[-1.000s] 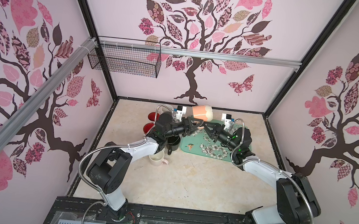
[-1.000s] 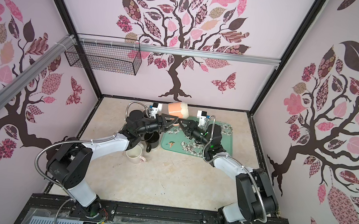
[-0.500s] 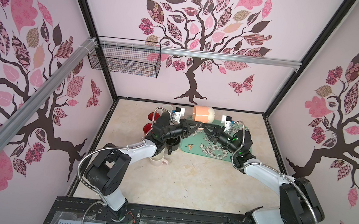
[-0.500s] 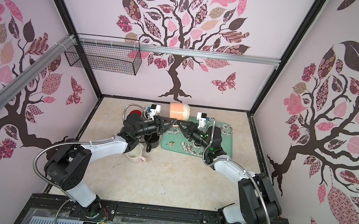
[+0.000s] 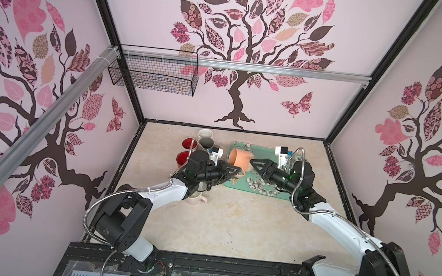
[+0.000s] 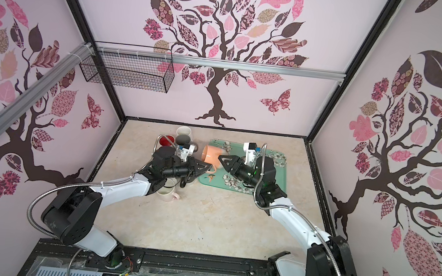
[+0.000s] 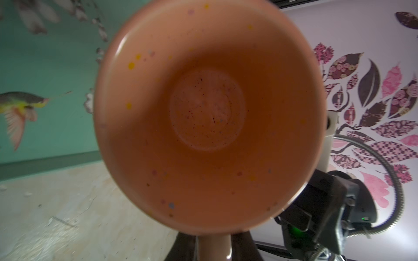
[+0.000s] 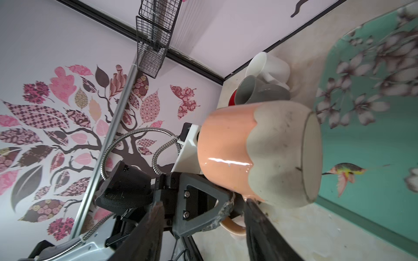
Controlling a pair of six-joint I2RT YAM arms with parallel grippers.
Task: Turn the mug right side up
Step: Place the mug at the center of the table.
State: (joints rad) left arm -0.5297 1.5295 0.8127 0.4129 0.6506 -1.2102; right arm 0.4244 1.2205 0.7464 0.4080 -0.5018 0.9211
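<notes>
The mug (image 5: 240, 158) (image 6: 212, 154) is orange with a pale grey bottom band. It hangs in the air on its side over the left end of the teal tray (image 5: 262, 189), its mouth turned to the left arm. My left gripper (image 5: 238, 172) (image 6: 209, 169) is shut on the mug's handle (image 8: 234, 227). In the left wrist view the mug's inside (image 7: 208, 110) fills the frame, and the handle (image 7: 213, 248) sits between the dark fingers (image 7: 183, 248). My right gripper (image 5: 252, 164) (image 8: 203, 202) is open just off the mug's base (image 8: 312, 156), holding nothing.
Two red mugs (image 5: 188, 143), a white mug (image 5: 205, 134) and a grey mug (image 5: 207, 142) stand at the back left. A cream mug (image 5: 197, 199) sits under my left arm. A wire basket (image 5: 153, 73) hangs on the back wall.
My right gripper has let go of the mug and opened. The mug, now held only by my left gripper, has come lower and nearer.
</notes>
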